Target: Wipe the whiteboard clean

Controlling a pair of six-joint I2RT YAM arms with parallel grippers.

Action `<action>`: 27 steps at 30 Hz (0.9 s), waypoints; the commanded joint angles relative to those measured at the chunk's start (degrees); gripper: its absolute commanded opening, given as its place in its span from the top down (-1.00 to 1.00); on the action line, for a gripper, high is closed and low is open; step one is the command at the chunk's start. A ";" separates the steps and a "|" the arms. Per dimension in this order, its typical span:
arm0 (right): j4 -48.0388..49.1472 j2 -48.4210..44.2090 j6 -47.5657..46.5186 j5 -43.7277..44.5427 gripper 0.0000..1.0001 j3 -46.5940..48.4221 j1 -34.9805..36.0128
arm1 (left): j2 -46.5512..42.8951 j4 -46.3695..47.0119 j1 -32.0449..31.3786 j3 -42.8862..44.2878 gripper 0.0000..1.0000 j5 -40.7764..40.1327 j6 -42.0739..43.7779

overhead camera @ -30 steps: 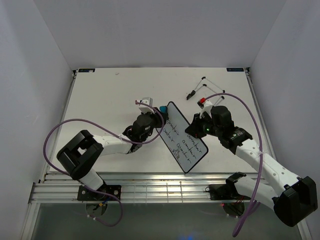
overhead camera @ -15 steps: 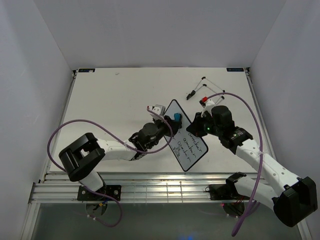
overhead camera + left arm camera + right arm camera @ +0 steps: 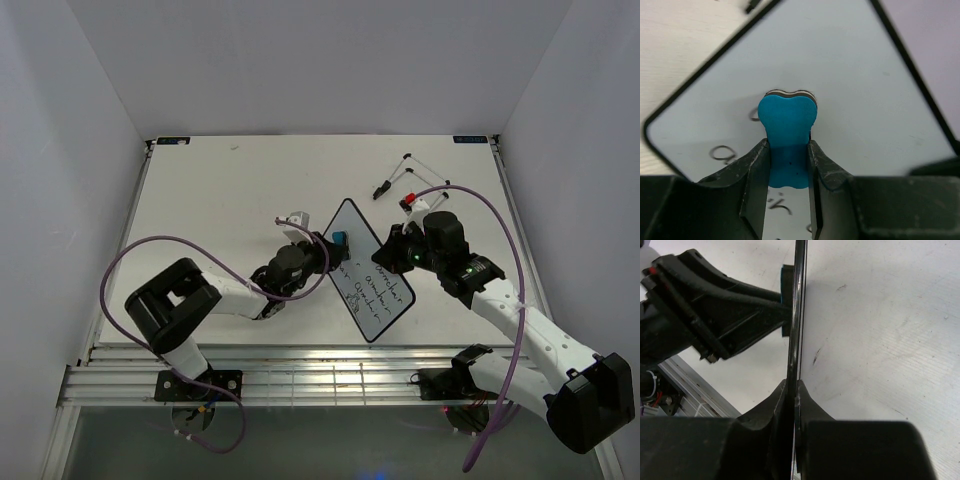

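The whiteboard [image 3: 372,283] is white with a thin black frame. It is held tilted above the table, and black handwriting covers its lower half. My right gripper [image 3: 398,246] is shut on its right edge; the right wrist view shows the board edge-on [image 3: 796,315] between the jaws. My left gripper [image 3: 326,246] is shut on a blue eraser [image 3: 340,240] and presses it against the board's upper left part. In the left wrist view the eraser [image 3: 788,131] touches the board [image 3: 850,75], with handwriting to its left and below and blank board above.
A silver wire stand [image 3: 418,176] with black joints lies at the table's back right with a black end piece on its leg. The table's front rail [image 3: 300,370] runs along the near edge. Purple cables loop from both arms.
My left gripper swept the eraser right across the board's top, then back a little to the left. Some writing in the upper part is gone. The right gripper and board barely moved.
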 commanded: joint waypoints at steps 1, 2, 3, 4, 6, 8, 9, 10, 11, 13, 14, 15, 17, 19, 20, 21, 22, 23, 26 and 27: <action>8.87 -2.15 1.94 -17.06 0.85 0.41 2.83 | 4.33 -7.35 3.69 -0.63 1.00 0.51 -0.95; 8.87 -2.24 2.03 -17.59 0.85 0.32 2.75 | 5.20 -7.35 4.92 -0.54 1.00 0.51 -1.03; 8.96 -2.41 2.21 -17.77 0.84 0.14 2.83 | 5.56 -7.26 5.62 -0.54 1.00 1.38 -1.29; 8.96 -2.76 2.38 -17.95 0.84 0.14 2.83 | 6.00 -7.00 6.07 -0.63 1.00 1.83 -1.56; 8.96 -2.77 2.47 -18.82 0.84 0.05 2.75 | 7.05 -6.12 6.69 -0.02 1.00 2.71 -0.86; 8.87 -2.42 2.38 -19.70 0.85 -0.12 2.83 | 7.76 -5.68 6.60 0.77 1.00 5.34 0.63; 8.70 -2.15 2.21 -19.71 0.85 -0.21 2.75 | 7.76 -4.46 6.60 1.56 1.00 6.83 1.16; 8.87 -1.98 2.12 -19.62 0.85 -0.64 2.83 | 7.59 -3.75 6.60 1.92 1.00 9.71 1.60; 8.87 -1.80 1.86 -19.10 0.84 -0.91 2.83 | 7.32 -3.22 6.16 2.09 1.00 10.61 2.39; 9.22 -1.36 1.68 -18.39 0.85 -1.35 2.83 | 6.01 -1.99 4.94 2.97 1.00 11.85 3.53; 9.48 -1.27 1.68 -17.60 0.85 -1.87 2.83 | 5.57 -1.81 3.28 3.32 1.00 12.29 4.75; 9.75 -1.27 2.03 -17.25 0.85 -2.14 2.75 | 4.78 -1.72 2.22 3.59 1.00 12.29 5.03; 10.71 -1.18 2.38 -16.46 0.84 -2.84 2.83 | 4.34 -1.64 -1.20 4.47 1.00 12.29 5.29; 10.72 -0.92 3.00 -16.28 0.85 -2.93 2.83 | 3.98 -1.63 -3.85 5.52 1.00 11.59 5.03; 12.46 -0.83 3.17 -16.02 0.85 -3.02 2.83 | 3.89 -1.64 -6.56 5.78 1.00 10.54 4.86; 12.65 -0.74 3.44 -15.93 0.85 -3.11 2.75 | 3.72 -1.55 -7.80 5.96 1.00 10.10 3.90; 12.82 -0.66 3.61 -15.84 0.84 -3.11 2.83 | 3.63 -1.46 -8.86 5.96 1.00 9.83 3.45; 12.91 -0.57 3.61 -15.75 0.84 -3.02 2.83 | 3.46 -1.29 -10.61 6.05 1.00 9.66 3.19; 12.74 -0.57 3.53 -15.40 0.85 -2.67 2.75 | 2.40 -0.76 -12.73 5.35 1.00 9.56 3.01; 12.56 -0.39 3.44 -15.66 0.85 -2.58 2.83 | 2.05 -0.06 -12.91 5.17 1.00 11.74 3.18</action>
